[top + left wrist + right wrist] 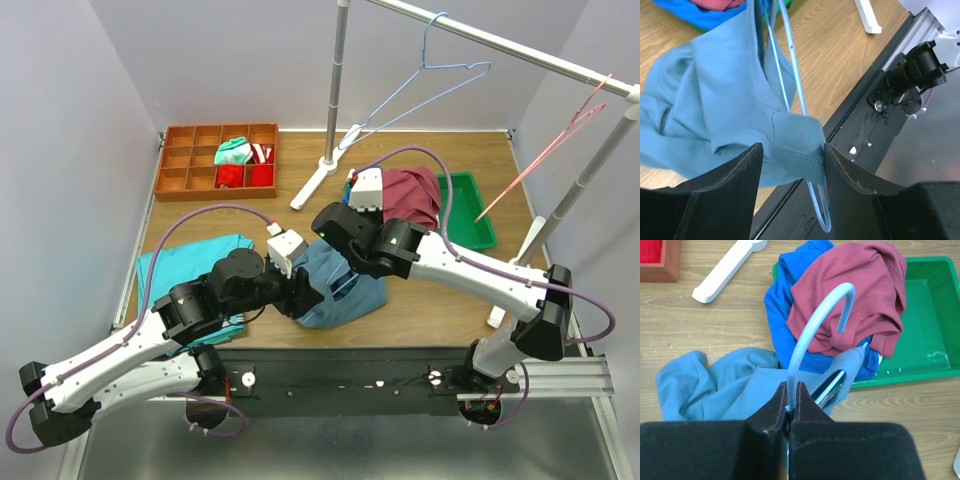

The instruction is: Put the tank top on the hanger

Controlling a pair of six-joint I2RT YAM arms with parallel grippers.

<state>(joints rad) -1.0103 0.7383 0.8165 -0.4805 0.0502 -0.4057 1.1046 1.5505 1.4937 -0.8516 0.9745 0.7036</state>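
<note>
My right gripper (791,390) is pressed tight on the neck of the hanger (810,325), just below the hook, and the hook curls up and away from me over the maroon shirt (850,285) heaped at the edge of the green tray (930,300). From that pinch the wire runs back toward the near edge of the table (450,300), so the hanger's long line goes from my right hand to my left, and the tank top (715,90) is held up off the wood between the two grippers with the wire threaded through it. In the left wrist view the two thin blue wires enter the cloth at the top, pass under a folded band of the knit, and come out below it as a rounded corner over the black rail. My left gripper (792,152) stands spread, one finger on each side of that band. The cloth fills the gap and touches the inner faces, but it looks plump, not squeezed, so I judge the band is straddled, not gripped. The left hand is plainly the nearer one to the fabric, and the right is busy at the hook end. The next move, as I read it, turns on that band lying straight ahead between the left fingers and across the wire: close there, then draw the cloth along the wire toward the hook. If I catch the wire too, the cloth will not slide.
</note>
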